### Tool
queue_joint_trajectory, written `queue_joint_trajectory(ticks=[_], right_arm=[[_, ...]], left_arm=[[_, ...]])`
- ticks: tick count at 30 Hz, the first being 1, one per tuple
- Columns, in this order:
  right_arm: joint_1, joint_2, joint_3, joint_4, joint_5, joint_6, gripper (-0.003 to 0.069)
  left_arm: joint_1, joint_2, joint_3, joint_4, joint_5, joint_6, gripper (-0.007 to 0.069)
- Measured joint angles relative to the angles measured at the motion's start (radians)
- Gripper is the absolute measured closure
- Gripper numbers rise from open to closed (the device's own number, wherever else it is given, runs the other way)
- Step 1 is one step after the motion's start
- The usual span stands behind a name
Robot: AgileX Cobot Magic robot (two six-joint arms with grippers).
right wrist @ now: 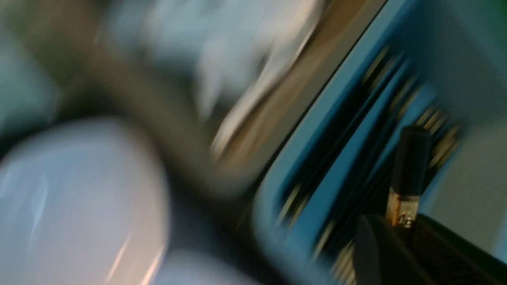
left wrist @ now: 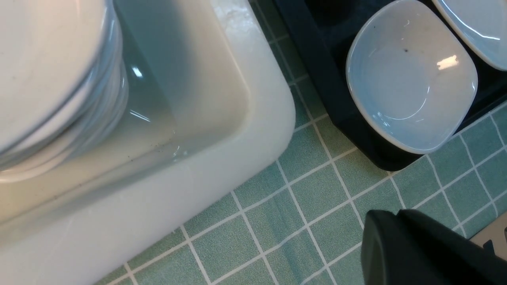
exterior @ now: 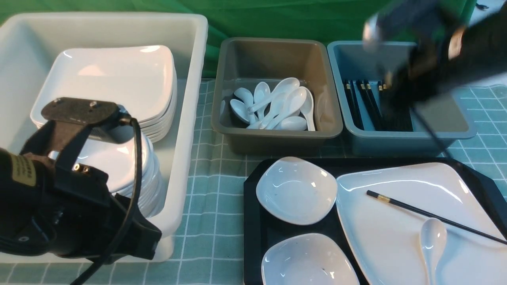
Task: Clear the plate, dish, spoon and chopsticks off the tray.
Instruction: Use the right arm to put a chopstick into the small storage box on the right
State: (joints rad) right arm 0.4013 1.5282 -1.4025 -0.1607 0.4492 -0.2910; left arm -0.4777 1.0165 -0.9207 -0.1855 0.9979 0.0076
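1. Chopstick (right wrist: 410, 158) is pinched in the right gripper (right wrist: 400, 227) over the blue bin (exterior: 396, 147) at 2 o'clock, likely its drop spot, since sticks already lie there.
2. Second chopstick (exterior: 431, 215) and spoon (exterior: 433, 233) lie on the plate (exterior: 380, 237), on the tray (exterior: 252, 221) at 5 o'clock.
3. Left gripper (left wrist: 398, 221) is pressed together and empty, by the tub (exterior: 192, 118) at 9 o'clock.

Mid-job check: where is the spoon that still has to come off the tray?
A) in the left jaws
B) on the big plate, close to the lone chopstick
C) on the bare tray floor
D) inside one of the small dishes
B: the spoon lies on the plate, right by the single chopstick that rests across the same plate.
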Motion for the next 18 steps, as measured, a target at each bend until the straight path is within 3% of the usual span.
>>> queue_joint_trajectory(ticks=[2, 7, 14, 16, 17, 18], right_arm=[[-0.044, 0.022, -0.041, -0.014, -0.256, 0.02, 0.0578], [-0.128, 0.141, -0.074, -0.022, -0.506, 0.034, 0.0578], [-0.188, 0.343, -0.08, -0.022, -0.614, 0.032, 0.0557], [-0.193, 0.376, -0.081, -0.022, -0.606, 0.031, 0.0519], [-0.2, 0.403, -0.081, -0.022, -0.599, 0.026, 0.0431], [-0.199, 0.407, -0.081, -0.022, -0.598, 0.025, 0.0411]], left_arm=[[0.0, 0.0, 0.0, 0.0, 0.0, 0.0, 0.0616], [0.0, 0.0, 0.0, 0.0, 0.005, 0.0, 0.0616], [0.0, 0.0, 0.0, 0.0, 0.015, 0.0, 0.0616], [0.0, 0.0, 0.0, 0.0, 0.015, 0.0, 0.0616], [0.0, 0.0, 0.0, 0.0, 0.015, 0.0, 0.0616], [0.0, 0.0, 0.0, 0.0, 0.015, 0.0, 0.0616]])
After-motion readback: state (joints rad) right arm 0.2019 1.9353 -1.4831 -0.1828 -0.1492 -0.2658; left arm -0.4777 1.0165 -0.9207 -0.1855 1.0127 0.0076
